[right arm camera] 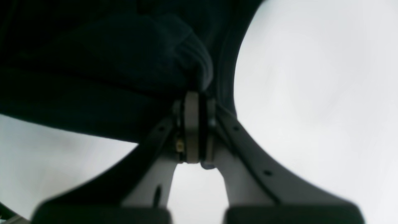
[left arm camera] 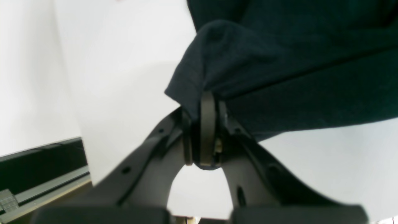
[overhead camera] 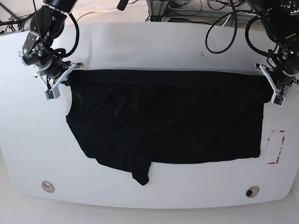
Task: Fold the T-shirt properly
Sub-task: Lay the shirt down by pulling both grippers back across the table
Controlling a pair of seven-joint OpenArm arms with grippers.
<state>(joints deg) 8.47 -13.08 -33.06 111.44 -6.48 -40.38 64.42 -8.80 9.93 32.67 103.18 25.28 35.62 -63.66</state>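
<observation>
The black T-shirt (overhead camera: 163, 121) lies spread across the white table (overhead camera: 149, 46), its top edge stretched straight between my two grippers. My left gripper (overhead camera: 272, 88) at the right of the base view is shut on the shirt's right corner; the left wrist view shows that gripper (left arm camera: 207, 102) pinching a bunched fold of T-shirt (left arm camera: 279, 68). At the left of the base view my right gripper (overhead camera: 70, 77) is shut on the left corner, and in its own wrist view the gripper (right arm camera: 197, 96) clamps a thick roll of T-shirt (right arm camera: 108, 68). A sleeve hangs toward the front edge.
A red-outlined rectangle (overhead camera: 276, 147) is marked on the table right of the shirt. Two round holes (overhead camera: 46, 186) (overhead camera: 252, 192) sit near the front corners. Cables (overhead camera: 224, 18) run behind the table's far edge. A dark frame (left arm camera: 40, 168) shows beyond the table edge.
</observation>
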